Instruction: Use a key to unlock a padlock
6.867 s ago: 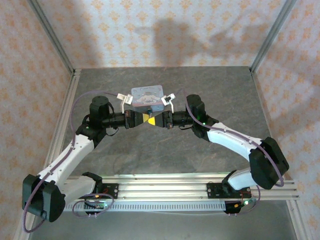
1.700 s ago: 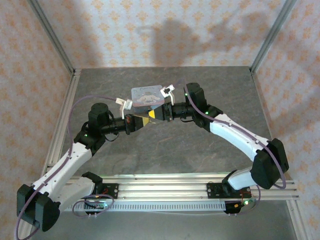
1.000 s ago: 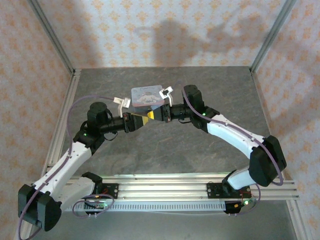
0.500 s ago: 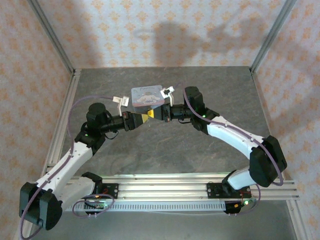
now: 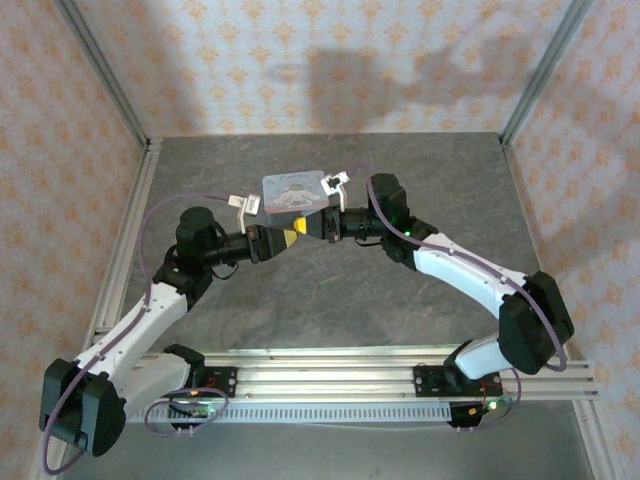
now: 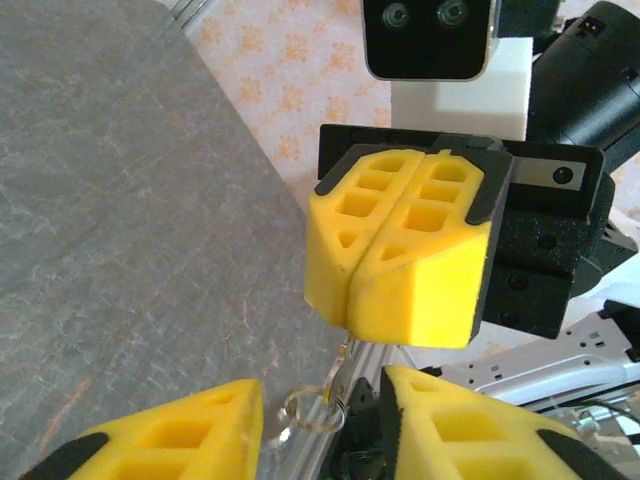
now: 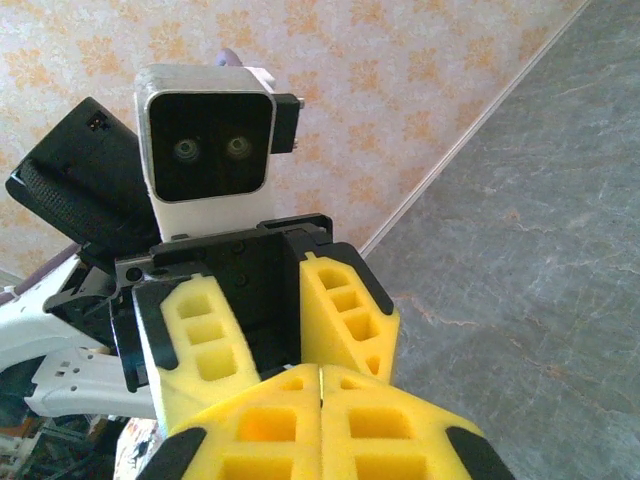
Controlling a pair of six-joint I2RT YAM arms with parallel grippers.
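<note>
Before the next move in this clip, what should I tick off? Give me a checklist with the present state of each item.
1. Right gripper shut on the key, which hangs from the seam between its fingers: ok.
2. Left gripper open, a finger on either side of the key's lower end: ok.
3. The two grippers face each other closely: ok.
4. Padlock's position and keyhole direction: cannot tell.
5. Gap between the grippers and the tin box: cannot tell; they overlap in the top view.
</note>
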